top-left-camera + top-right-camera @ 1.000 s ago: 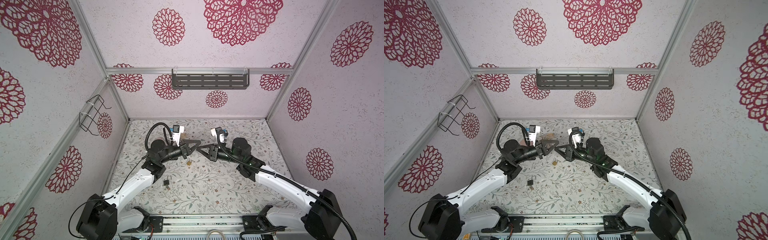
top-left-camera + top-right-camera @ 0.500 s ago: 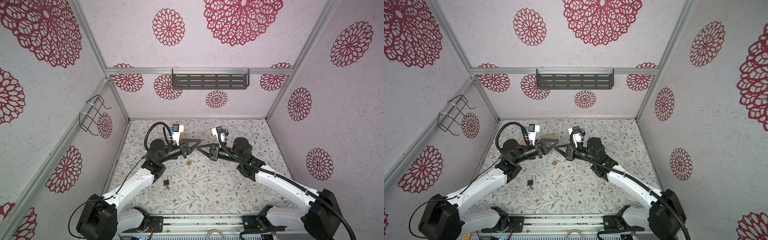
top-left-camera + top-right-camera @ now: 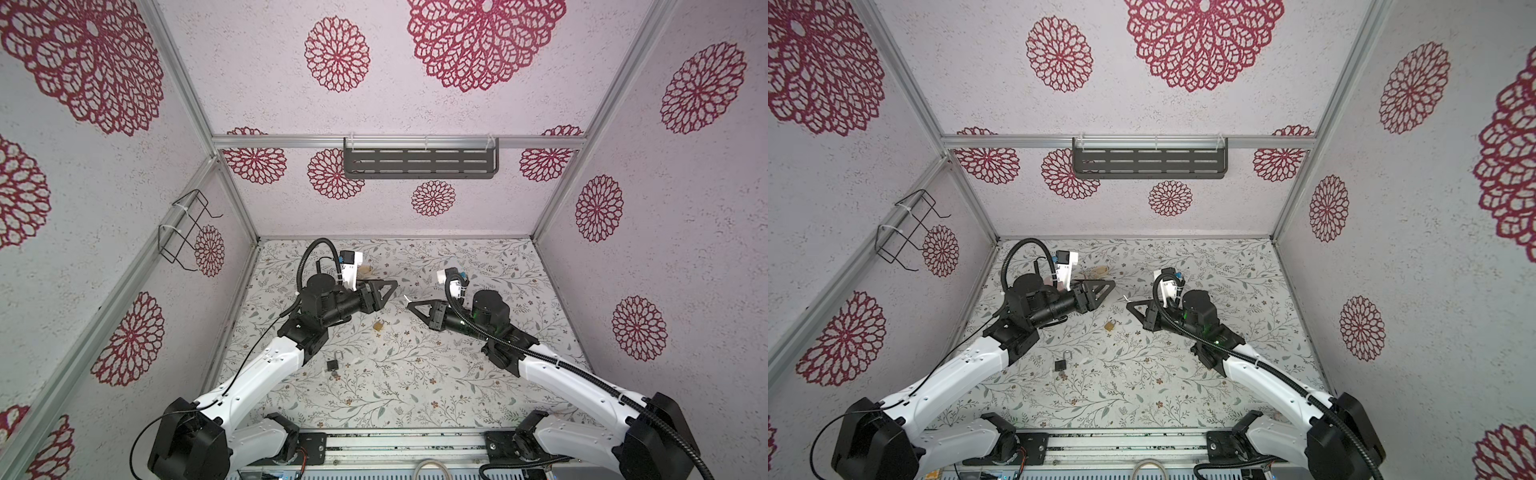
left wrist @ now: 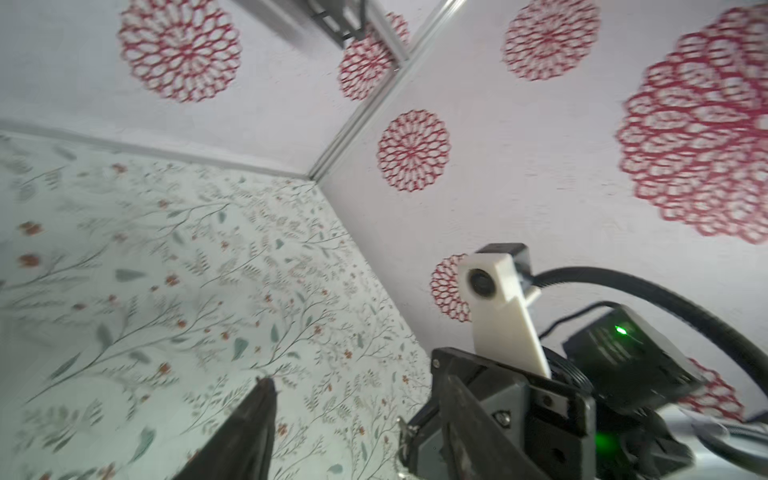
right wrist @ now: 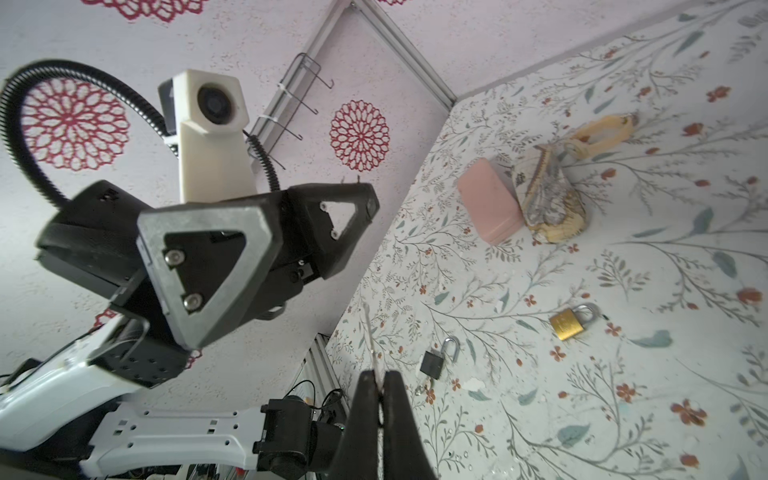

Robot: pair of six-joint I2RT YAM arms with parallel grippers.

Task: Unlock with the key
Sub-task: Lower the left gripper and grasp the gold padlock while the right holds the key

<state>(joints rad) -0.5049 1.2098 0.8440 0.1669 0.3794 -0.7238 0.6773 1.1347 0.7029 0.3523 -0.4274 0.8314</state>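
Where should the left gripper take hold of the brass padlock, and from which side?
Probably the flat body, jaws across its two narrow side edges, coming straight down: the brass padlock lies flat on the table with free room around it.

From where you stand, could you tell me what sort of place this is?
Probably a robot test booth: wallpapered panels in an aluminium frame, a floral tabletop, left arm and right arm on a front rail.

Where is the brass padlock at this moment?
In both top views the brass padlock lies on the table near the middle, just in front of the gap between the left gripper and right gripper; the black padlock lies further front-left.
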